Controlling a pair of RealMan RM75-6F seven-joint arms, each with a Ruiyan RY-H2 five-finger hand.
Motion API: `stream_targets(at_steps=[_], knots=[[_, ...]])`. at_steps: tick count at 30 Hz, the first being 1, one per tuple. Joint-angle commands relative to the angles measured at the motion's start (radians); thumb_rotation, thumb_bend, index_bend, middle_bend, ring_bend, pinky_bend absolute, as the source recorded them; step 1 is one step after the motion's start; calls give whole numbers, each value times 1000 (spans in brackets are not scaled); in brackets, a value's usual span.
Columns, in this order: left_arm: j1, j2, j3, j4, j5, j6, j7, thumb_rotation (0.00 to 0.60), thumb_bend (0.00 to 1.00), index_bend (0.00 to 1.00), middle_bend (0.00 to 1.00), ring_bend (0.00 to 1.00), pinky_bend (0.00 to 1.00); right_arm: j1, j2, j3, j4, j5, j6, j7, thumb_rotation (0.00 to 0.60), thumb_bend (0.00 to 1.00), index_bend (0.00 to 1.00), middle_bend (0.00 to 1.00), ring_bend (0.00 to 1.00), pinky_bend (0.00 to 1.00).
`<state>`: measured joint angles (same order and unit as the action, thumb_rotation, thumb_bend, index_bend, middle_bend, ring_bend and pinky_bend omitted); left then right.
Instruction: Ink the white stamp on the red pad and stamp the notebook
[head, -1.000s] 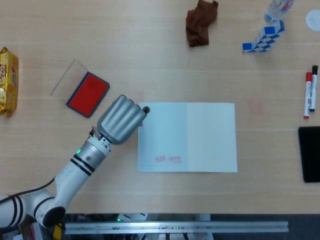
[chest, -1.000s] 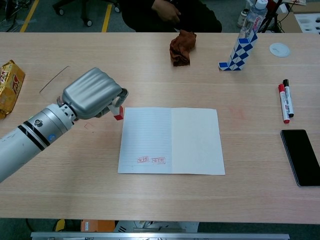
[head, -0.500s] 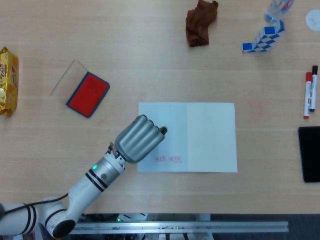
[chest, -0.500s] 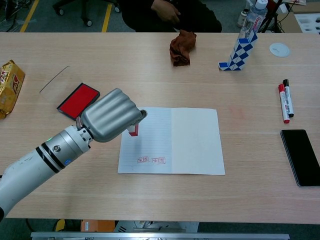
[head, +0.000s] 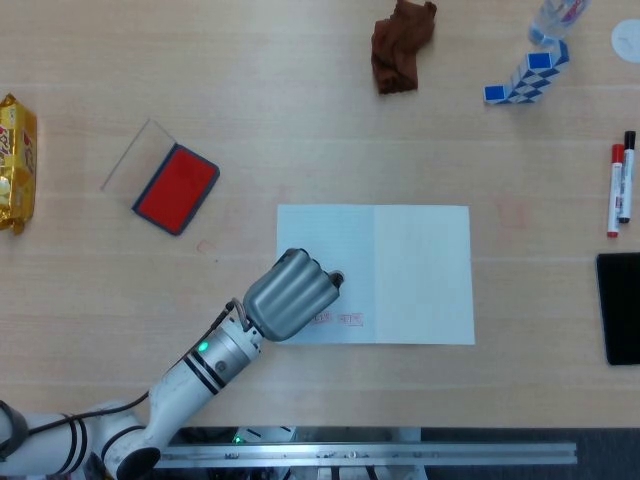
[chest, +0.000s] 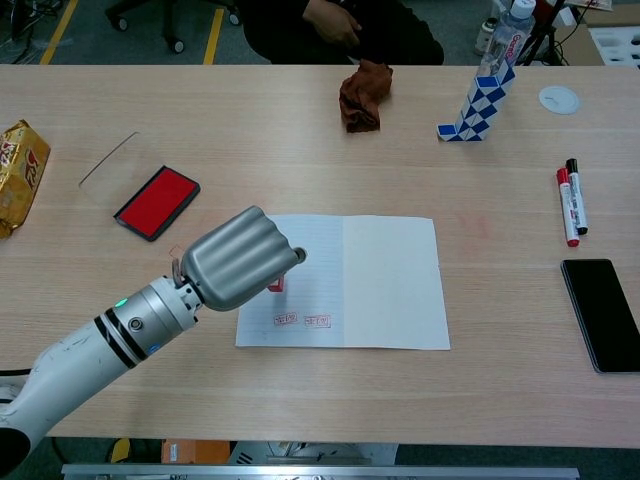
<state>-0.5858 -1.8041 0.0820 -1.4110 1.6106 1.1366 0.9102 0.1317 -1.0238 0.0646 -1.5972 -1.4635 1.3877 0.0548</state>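
Note:
My left hand hangs over the lower left of the open notebook, its fingers curled around the white stamp. Only the stamp's red base shows under the fingers in the chest view, close above or on the page; contact cannot be told. In the head view the hand hides the stamp. Two red stamp marks lie on the left page just below the hand. The red ink pad lies open to the upper left, its clear lid beside it. My right hand is not visible.
A yellow snack bag lies at the left edge. A brown cloth, a blue-white checkered block and a bottle sit at the back. Two markers and a black phone lie at the right.
My left hand has carried the stamp from beside the notebook's upper left corner down and right over the left page, lowering it toward the paper above the two marks.

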Motion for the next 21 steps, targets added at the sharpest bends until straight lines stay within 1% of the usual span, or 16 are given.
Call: stream_targets(at_steps=[1,21], knots=[[5,-2,6,12,6,-4,0,600,324,580,1000,1000,1000,1,-1,1,1,0,-2,1,600,119,462,490,408,573],[14,-31,11,83,29,-44,-32,600,324,580,1000,1000,1000,-3,0,3,0,4,1,-2,600,119,462,490,408,573]])
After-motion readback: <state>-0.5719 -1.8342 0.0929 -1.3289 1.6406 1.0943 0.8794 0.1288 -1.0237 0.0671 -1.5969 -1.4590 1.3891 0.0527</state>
